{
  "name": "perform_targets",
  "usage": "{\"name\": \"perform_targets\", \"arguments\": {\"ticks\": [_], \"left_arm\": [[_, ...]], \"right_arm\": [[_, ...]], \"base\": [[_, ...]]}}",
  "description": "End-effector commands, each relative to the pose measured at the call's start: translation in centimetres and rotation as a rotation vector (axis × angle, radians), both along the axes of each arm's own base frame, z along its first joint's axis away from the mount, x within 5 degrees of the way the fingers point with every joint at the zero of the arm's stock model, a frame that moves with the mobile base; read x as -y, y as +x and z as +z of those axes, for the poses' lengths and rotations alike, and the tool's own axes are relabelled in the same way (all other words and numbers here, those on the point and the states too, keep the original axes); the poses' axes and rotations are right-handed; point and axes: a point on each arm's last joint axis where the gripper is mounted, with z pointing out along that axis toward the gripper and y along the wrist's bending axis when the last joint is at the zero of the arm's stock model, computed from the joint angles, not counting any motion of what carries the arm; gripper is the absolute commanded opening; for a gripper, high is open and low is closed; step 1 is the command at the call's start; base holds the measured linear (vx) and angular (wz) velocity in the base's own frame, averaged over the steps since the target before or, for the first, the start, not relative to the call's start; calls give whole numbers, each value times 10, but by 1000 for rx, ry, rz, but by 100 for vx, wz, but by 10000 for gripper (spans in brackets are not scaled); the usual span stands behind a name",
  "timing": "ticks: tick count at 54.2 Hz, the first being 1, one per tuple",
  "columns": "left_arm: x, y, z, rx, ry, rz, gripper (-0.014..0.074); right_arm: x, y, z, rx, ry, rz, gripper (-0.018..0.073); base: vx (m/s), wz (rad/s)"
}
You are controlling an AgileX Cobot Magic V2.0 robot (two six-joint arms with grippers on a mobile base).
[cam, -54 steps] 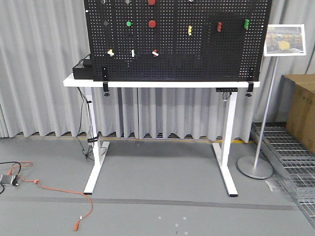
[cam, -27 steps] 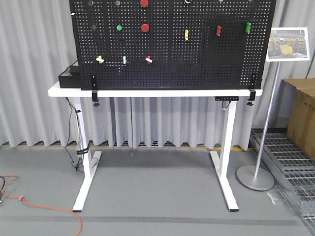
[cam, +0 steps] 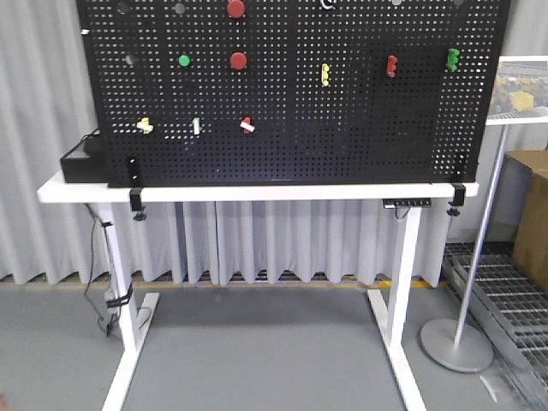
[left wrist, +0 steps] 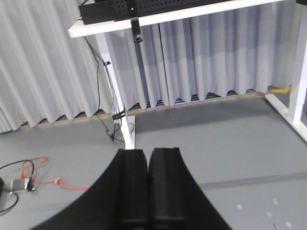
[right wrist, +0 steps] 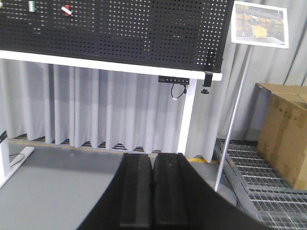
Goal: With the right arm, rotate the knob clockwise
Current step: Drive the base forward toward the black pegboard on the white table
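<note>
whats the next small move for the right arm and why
Probably lift the right gripper toward the top of the pegboard: it is shut and low, its wrist view facing the table edge, while the white-ringed knob sits at the board's upper edge, barely in the front view.

The left gripper [left wrist: 147, 153] sits at the bottom middle of the left wrist view. Its two black fingers [left wrist: 132, 187] lie flat against each other, with only a thin dark seam between them and nothing held. The tips are blunt and level with one another. Behind them the body widens into broad sloping shoulders that run off the lower edge.

The right gripper [right wrist: 152, 156] has the same pose in the right wrist view. Its fingers [right wrist: 170, 191] are pressed together side by side along a straight seam, with nothing clamped between them. Neither gripper touches anything.
</note>
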Motion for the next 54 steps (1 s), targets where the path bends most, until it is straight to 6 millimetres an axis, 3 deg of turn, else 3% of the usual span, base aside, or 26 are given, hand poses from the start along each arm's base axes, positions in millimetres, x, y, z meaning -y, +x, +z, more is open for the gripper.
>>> {"name": "perform_targets", "arguments": {"ticks": [1,54], "left_arm": [[1,1,-1,67,-9,-13,-6],[1,1,-1,67,-9,-13,-6]], "right_arm": [[0,0,3,70,-12,-4,-8],[0,0,3,70,-12,-4,-8]], "base": [[46,-5],[43,2]]}}
